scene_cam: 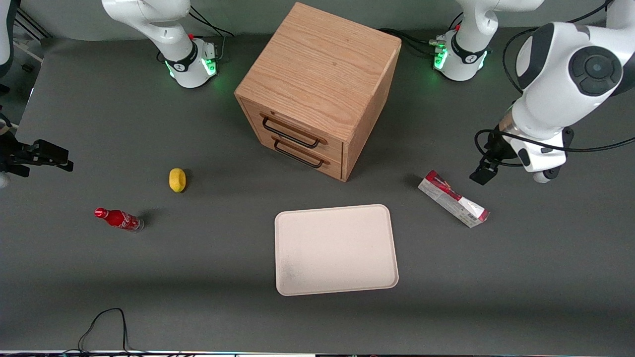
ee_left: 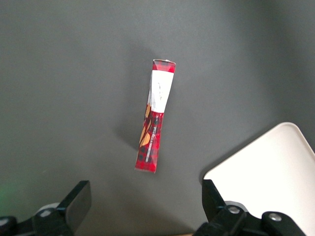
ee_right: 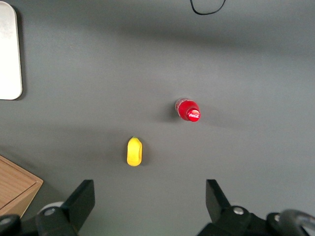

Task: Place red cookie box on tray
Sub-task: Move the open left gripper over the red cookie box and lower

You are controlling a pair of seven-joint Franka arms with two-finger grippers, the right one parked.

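Red cola bottle [scene_cam: 118,219] comes first as we scan the front view from the parked arm's end of the grey table [scene_cam: 198,297]: it stands upright, w/ a small yellow item [scene_cam: 177,179] near it, a bit farther from the front cam. Next we get the wooden drawer cabinet [scene_cam: 317,89] mid-table, two dark handles on its front, both drawers shut as far as we can see. Closer to the cam than the cabinet lies the tray [scene_cam: 336,250], cream, flat, nothing on it. Then the red cookie box [scene_cam: 453,199], lying on the table at an angle, just beside the tray toward the working arm's end but not touching it; its red end points toward the cabinet, white end toward the cam. Last we reach the gripper [scene_cam: 488,166], hanging above the table close to the box, slightly farther from the cam, holding nothing. In the left wrist view we see the box [ee_left: 155,118] alone on the mat btwn the two fingers [ee_left: 74,201], which stand wide apart, w/ a corner of the tray [ee_left: 275,172] nearby.
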